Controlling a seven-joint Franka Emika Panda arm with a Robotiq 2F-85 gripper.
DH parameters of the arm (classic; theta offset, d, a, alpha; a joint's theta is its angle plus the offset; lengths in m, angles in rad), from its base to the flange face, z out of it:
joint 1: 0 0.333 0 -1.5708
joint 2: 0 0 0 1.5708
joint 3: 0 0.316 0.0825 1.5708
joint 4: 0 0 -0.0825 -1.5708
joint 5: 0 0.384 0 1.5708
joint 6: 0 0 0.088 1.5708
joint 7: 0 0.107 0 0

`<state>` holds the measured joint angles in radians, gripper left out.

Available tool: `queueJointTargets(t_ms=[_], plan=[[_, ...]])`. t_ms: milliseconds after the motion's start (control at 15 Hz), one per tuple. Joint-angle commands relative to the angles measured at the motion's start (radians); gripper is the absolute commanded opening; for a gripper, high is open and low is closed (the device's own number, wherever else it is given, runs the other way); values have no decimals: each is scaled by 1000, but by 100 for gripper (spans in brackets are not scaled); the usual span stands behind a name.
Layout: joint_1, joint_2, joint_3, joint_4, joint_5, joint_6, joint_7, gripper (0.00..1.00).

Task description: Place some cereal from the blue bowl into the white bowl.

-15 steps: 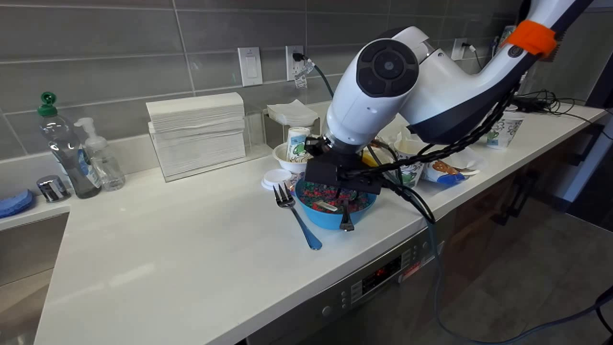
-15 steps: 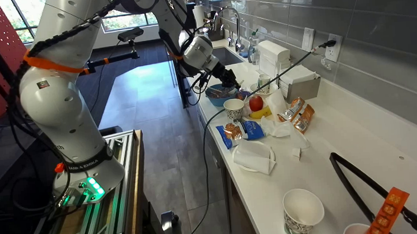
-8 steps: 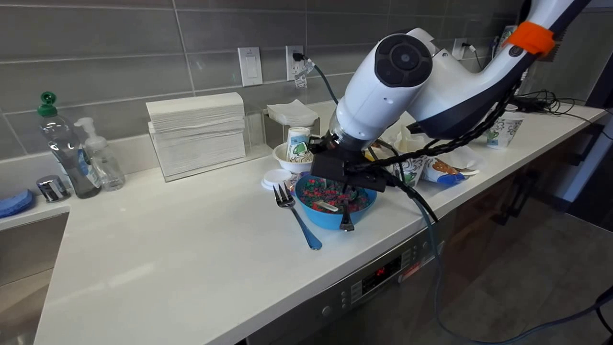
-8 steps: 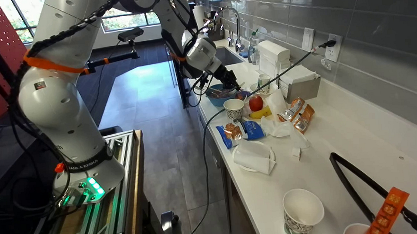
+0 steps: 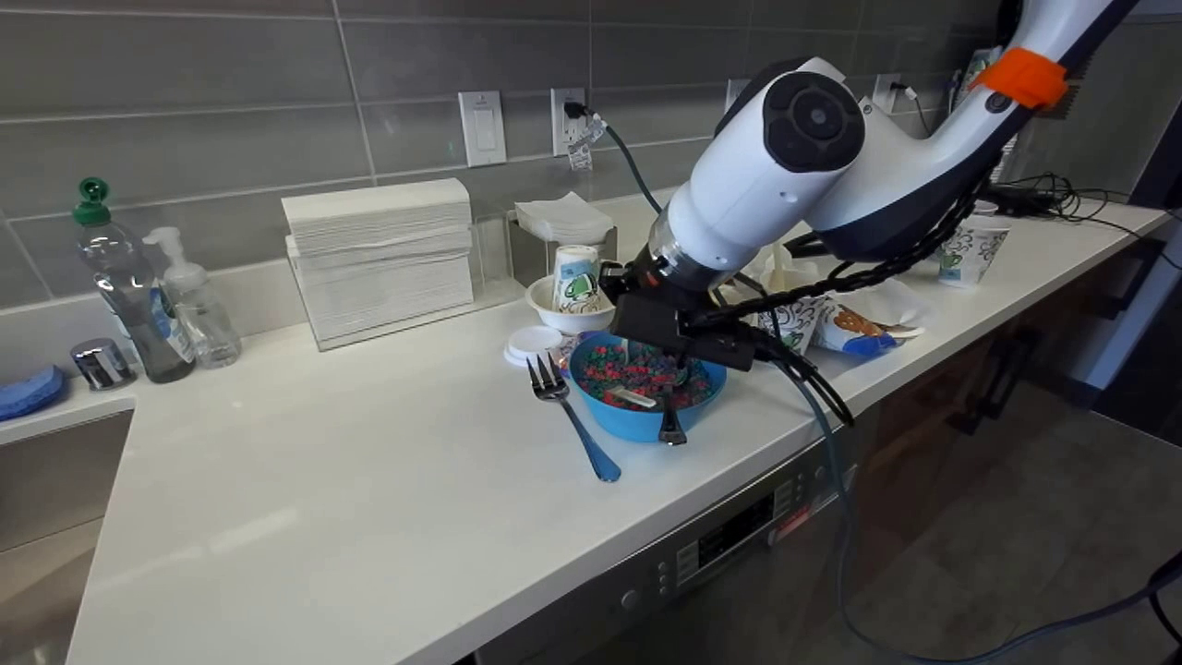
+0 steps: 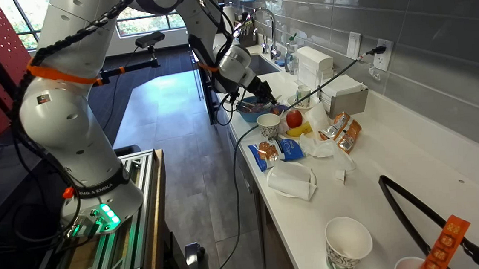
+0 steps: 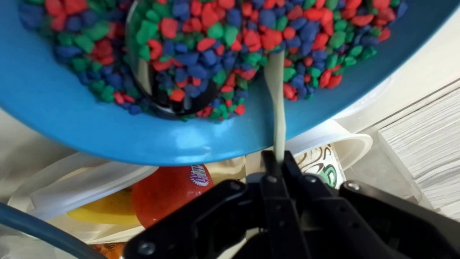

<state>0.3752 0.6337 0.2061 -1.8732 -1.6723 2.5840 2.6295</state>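
Wrist view, pincer gripping pale utensil in blue bowl, robot base marked "EMIKA" in an exterior view

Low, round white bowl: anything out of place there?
Yes: a white patterned paper cup sits inside the low, round white bowl. That looks odd because the bowl should receive the multicoloured loose cereal, and the cup takes up space.

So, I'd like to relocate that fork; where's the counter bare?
The widest bare countertop patch lies between fork and sink, in front of the paper towels; another, in an exterior view, separates the folded napkin from the foreground paper cup. It's crowded around the blue bowl, where the end effector grips a white utensil, with the white bowl, apple and banana nearby.
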Motion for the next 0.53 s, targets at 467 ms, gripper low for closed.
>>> queueJointTargets(t_ms=[467], plan=[[-138,-4,113,4,-164,54,124,1]])
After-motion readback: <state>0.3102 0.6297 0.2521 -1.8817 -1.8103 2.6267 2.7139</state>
